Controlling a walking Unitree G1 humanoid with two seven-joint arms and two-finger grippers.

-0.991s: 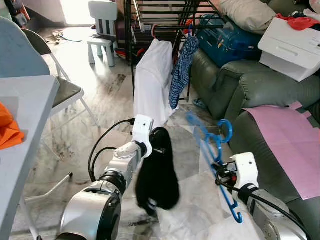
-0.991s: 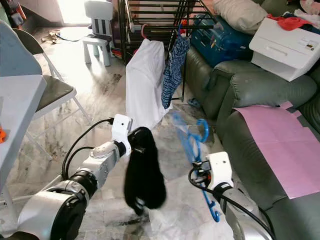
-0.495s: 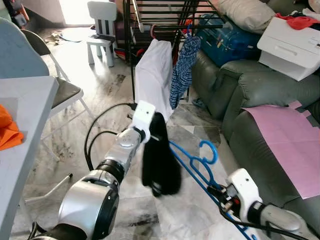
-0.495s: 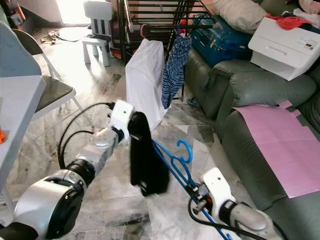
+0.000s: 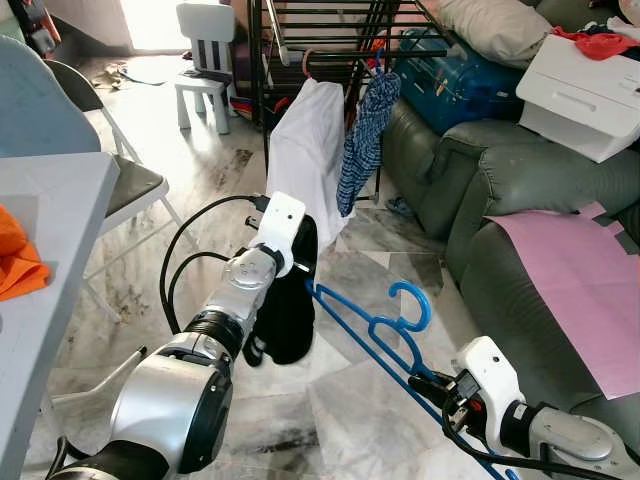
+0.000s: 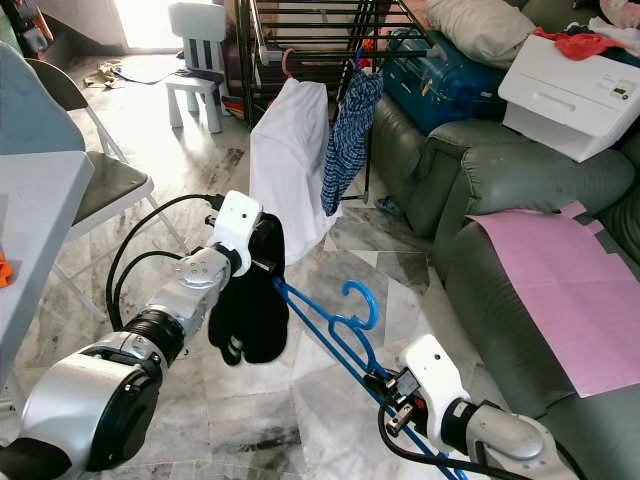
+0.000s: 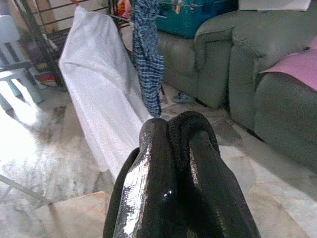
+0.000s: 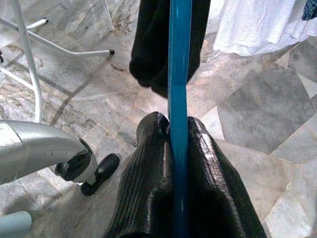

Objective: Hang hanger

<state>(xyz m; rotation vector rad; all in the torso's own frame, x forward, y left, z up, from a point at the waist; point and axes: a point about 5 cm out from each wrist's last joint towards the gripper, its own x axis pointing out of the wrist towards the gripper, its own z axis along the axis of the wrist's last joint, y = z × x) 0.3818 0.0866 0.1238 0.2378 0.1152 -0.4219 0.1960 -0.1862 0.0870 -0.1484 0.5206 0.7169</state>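
Hanger (image 5: 372, 334), blue plastic, lies slantwise above the marble floor (image 5: 200, 190), its hook curling upward on the side toward the green sofa (image 5: 520, 190). We see our right gripper (image 8: 177, 148) clamped on one of its straight bars; in the right wrist view the two black fingers (image 8: 148, 163) press against the bar from either side. The far tip of the hanger reaches the black garment (image 5: 288, 305), touching or entering its fabric; we cannot tell which. Our left gripper (image 7: 173, 144) holds that garment up, its fingers closed together with the dark cloth bunched over them, so that the cloth hangs limp beneath the wrist.

We take the drying rack (image 5: 320, 40) as our landmark. A white cloth (image 5: 305, 150) and a blue checked cloth (image 5: 362, 140) hang from its front rail, side by side. The left gripper and the black garment are in front of the rack, near the lower hem of the white cloth. The hanger lies farther from the rack, between garment and sofa. A small white chair (image 5: 205, 55) stands beside the rack, a folding chair (image 5: 90, 130) and a white table (image 5: 40, 260) well apart from it. On the sofa lie a pink sheet (image 5: 570, 270) and a white box (image 5: 585, 90).
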